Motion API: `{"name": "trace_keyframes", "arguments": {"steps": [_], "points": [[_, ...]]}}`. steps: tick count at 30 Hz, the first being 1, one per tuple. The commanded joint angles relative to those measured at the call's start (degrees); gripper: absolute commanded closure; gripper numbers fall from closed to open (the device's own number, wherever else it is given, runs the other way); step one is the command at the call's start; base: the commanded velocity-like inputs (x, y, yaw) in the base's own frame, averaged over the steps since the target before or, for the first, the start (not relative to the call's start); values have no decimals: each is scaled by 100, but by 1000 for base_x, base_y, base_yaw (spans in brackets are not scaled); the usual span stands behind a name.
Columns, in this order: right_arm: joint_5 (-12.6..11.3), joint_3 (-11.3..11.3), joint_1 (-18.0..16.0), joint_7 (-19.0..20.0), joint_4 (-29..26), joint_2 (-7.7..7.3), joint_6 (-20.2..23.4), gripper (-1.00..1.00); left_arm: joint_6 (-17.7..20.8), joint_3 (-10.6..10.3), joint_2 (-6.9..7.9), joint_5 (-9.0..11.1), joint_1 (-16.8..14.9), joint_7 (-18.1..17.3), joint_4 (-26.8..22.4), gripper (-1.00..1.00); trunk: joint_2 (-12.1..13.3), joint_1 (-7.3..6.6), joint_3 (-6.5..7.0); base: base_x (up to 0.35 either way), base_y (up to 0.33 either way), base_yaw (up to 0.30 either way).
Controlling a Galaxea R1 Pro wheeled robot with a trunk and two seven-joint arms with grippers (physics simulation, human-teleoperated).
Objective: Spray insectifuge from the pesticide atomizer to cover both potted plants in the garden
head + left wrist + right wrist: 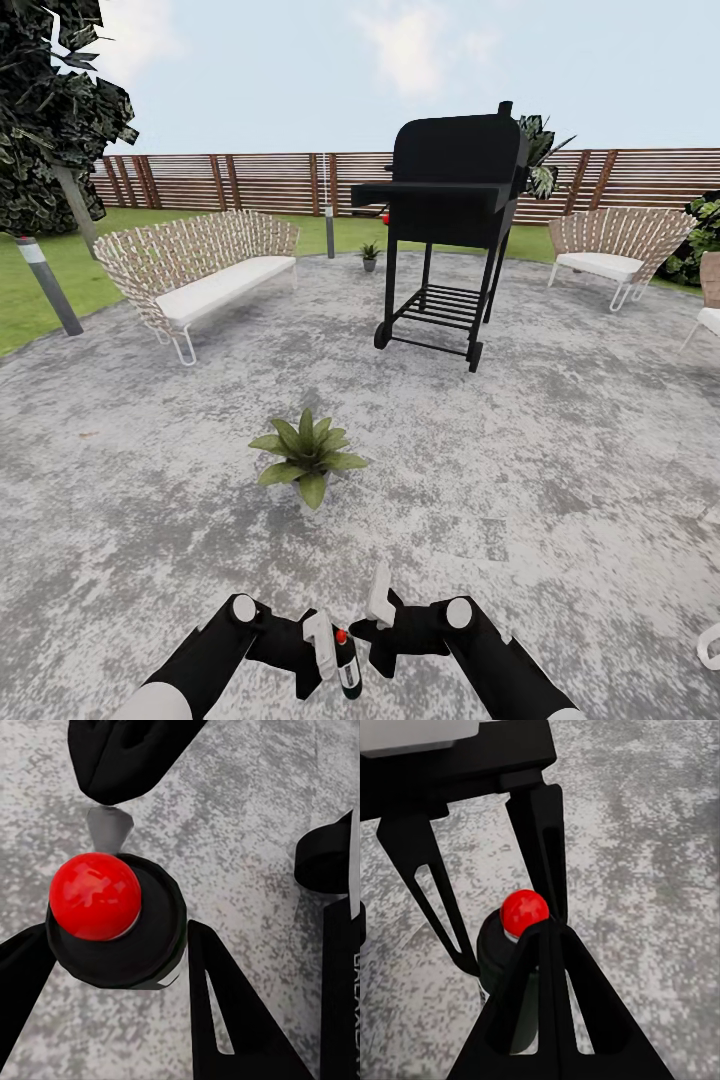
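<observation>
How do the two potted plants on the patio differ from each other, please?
The near potted plant stands on open paving in front of the robot, while the far potted plant stands at the patio's far edge, left of the black grill. The near one spreads broad leaves that hide most of its pot; the far one looks thinner and spikier, its pale pot plainly showing. Both are small, green and upright.

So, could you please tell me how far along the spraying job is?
Done: the atomizer looks picked up, gripped in the left gripper's jaws. In hand: switching it on with the right gripper. Left: spraying the near plant, then the far plant by the grill; no spray shows.
</observation>
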Motion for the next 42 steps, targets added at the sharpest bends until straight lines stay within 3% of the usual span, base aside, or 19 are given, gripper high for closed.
{"name": "trace_keyframes", "arguments": {"steps": [1, 16, 30, 42], "points": [[50, -5, -2, 13, -6, 2, -21, 100, -51, 7, -2, -47, -2, -10, -7, 100, -2, -1, -5, 0, 0, 0], [53, -5, -2, 11, -3, 2, -21, 100, -58, 7, -8, 65, -2, -30, -7, 100, -2, -1, -5, 0, 0, 0], [57, -5, -2, 11, -6, 1, -21, 100, -71, -8, 83, 11, 10, -18, 15, 100, -2, -1, -5, 0, 0, 0], [65, -7, -2, 11, -6, -5, -21, 100, -50, -39, 783, -37, 64, -42, 32, 100, -2, -1, -5, 0, 0, 0]]}}
